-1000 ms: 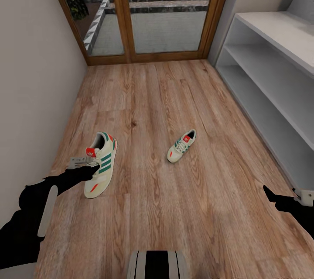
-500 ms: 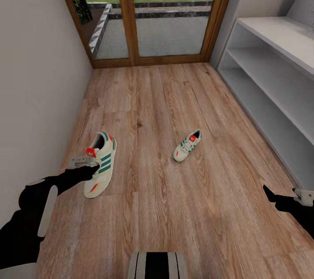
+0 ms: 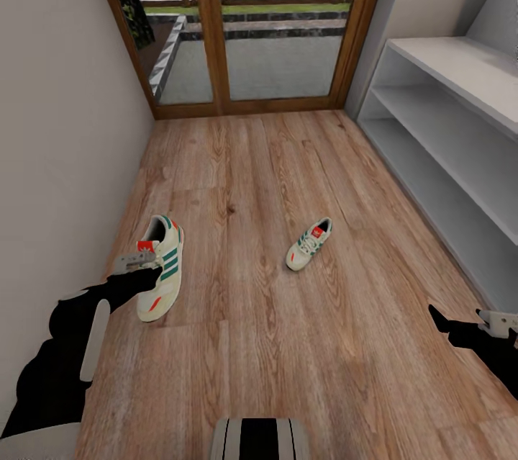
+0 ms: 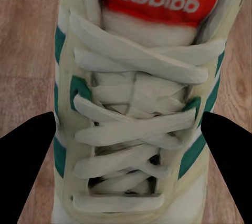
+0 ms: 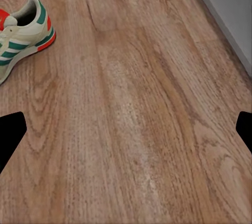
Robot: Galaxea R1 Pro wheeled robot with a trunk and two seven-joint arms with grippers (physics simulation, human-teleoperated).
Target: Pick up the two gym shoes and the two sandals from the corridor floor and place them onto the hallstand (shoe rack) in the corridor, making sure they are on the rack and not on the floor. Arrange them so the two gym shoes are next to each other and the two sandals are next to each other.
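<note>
- Gripping the near gym shoe (image 3: 160, 269) across its laced middle with the left gripper (image 3: 144, 274), one black finger pressed to each green-striped flank in the left wrist view, red tongue patch just beyond the fingers; clamped there most likely because the waist of the shoe is its narrowest, firmest part.
- Held toe toward the robot and heel away, close to the left edge of the corridor floor (image 3: 259, 345) beside the wall (image 3: 65, 122); probably lifted a little clear of the planks, judging by how large it looks against its twin, though contact underneath cannot be told for sure.
- Hanging low at the right edge of the floor, the right gripper (image 3: 450, 323) with fingers spread wide and nothing between them, bare planks ahead in the right wrist view; seemingly kept free and pointed forward, ready for the second shoe.
- Lying upright near the middle of the floor, the far gym shoe (image 3: 309, 245), toe angled toward the robot, well apart from both grippers and from the rack; not yet picked up, so a reach or a drive forward would be needed.
- Running along the right edge of the floor, the hallstand (image 3: 460, 122), with its flat top and open shelves; a likely landing place for both shoes side by side, with a turn to the right needed first.
- Closing off the far edge of the floor, a wood-framed glass door (image 3: 273, 35).
</note>
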